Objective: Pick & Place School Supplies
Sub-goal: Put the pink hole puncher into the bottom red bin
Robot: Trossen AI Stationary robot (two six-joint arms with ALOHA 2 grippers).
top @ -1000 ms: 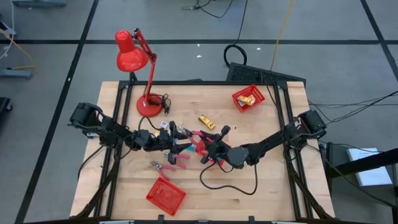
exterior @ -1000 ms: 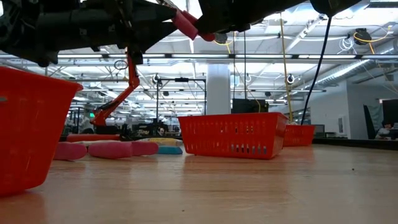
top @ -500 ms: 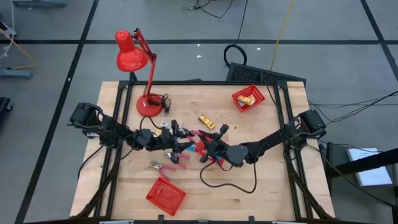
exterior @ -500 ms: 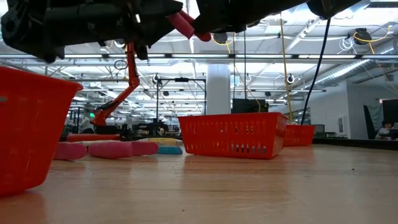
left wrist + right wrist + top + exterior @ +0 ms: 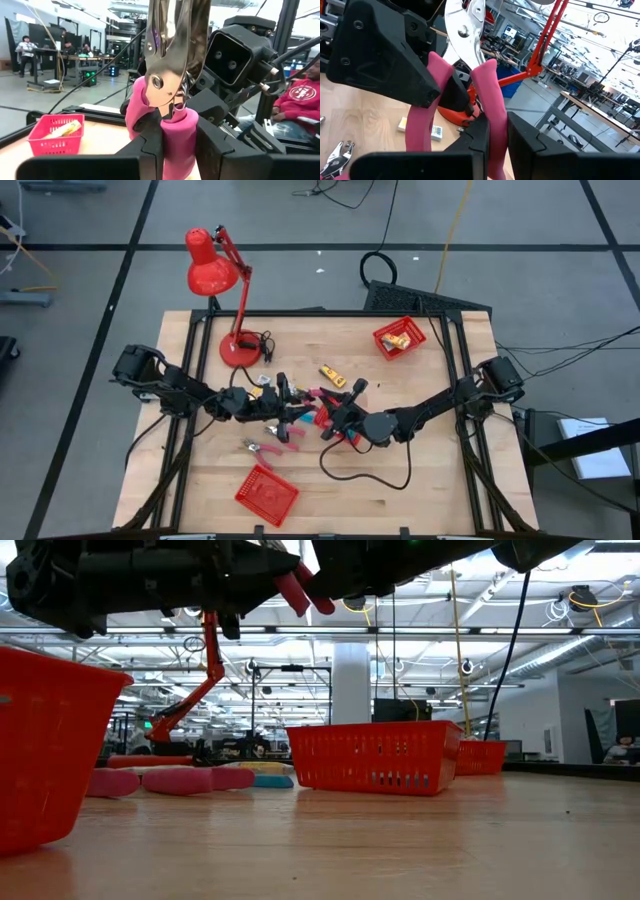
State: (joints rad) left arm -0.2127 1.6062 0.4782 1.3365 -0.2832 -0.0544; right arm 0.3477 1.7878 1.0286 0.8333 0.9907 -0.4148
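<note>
A pair of pink-handled pliers (image 5: 308, 408) hangs in the air over the middle of the table, between my two grippers. My left gripper (image 5: 288, 413) reaches it from the left and is shut on it. My right gripper (image 5: 328, 420) comes from the right and is shut on it too. In the left wrist view the metal head (image 5: 170, 45) stands up above the handles. A second pair of pliers (image 5: 262, 448) lies flat on the wood nearer the front edge. Farther back a yellow packet (image 5: 333, 376) lies on the table. My left gripper pinches one pink handle (image 5: 176, 131) between its two fingers (image 5: 150, 150). The fingers come about level from the table's left. The pliers are lifted clear of the table, head upward. My right gripper pinches a pink handle (image 5: 490, 107) between its two fingers (image 5: 520, 145), coming level from the table's right. The second handle (image 5: 419, 125) stands free beside them, and the head (image 5: 465, 30) points up past my left gripper's body.
A red mesh basket (image 5: 400, 337) with yellow packets stands at the far right. Another red basket (image 5: 267, 494) sits near the front edge. A red desk lamp (image 5: 215, 265) stands on its base (image 5: 240, 350) at the far left. A black cable (image 5: 365, 470) loops on the wood.
My left gripper has shut on the pliers' pink handle, its fingers drawing together from a wider gap. My right gripper has kept its hold and its place. The pliers stay lifted between the two grippers.
</note>
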